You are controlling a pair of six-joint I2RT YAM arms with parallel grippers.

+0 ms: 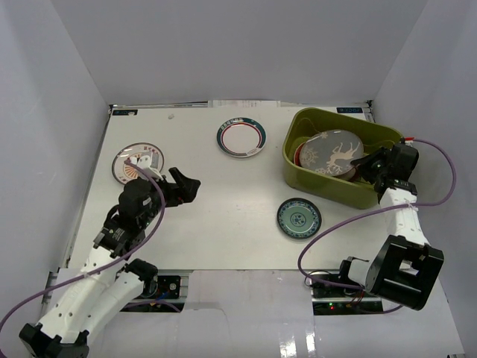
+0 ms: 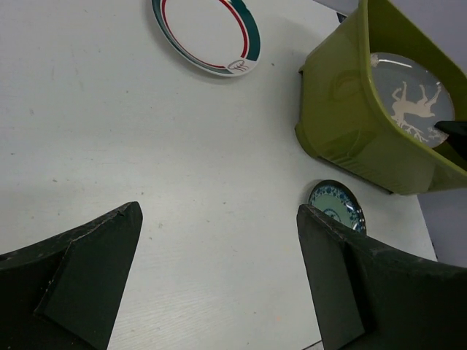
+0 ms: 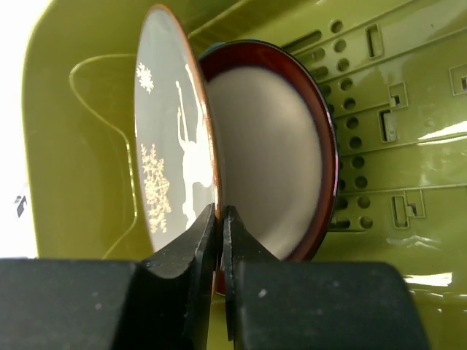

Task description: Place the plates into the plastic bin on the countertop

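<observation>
I see the white countertop (image 1: 223, 201) from above. It is the biggest thing here.

The green plastic bin (image 1: 332, 188) sits on it at about 2 o'clock, near the right wall.

My left arm reaches up from 7 o'clock. The left gripper (image 1: 185, 183) hangs over the countertop with its fingers spread wide and nothing in them.

My right arm comes up from 5 o'clock and leans over the bin's right side. The right gripper (image 3: 220, 211) is pinched tight on the rim of the grey plate (image 3: 164, 146).

The grey plate has a white deer on it. It is inside the bin, lying at a slant. It leans on the red-rimmed plate (image 3: 266, 153), which is also in the bin on the slotted bottom.

The green-rimmed plate (image 1: 241, 137) lies flat on the countertop at 12 o'clock, outside the bin.

The orange sunburst plate (image 1: 136, 160) lies flat at 10 o'clock, just beside my left arm.

The small blue-green plate (image 1: 299, 218) lies flat at 4 o'clock, near the front of the bin but not touching it.
</observation>
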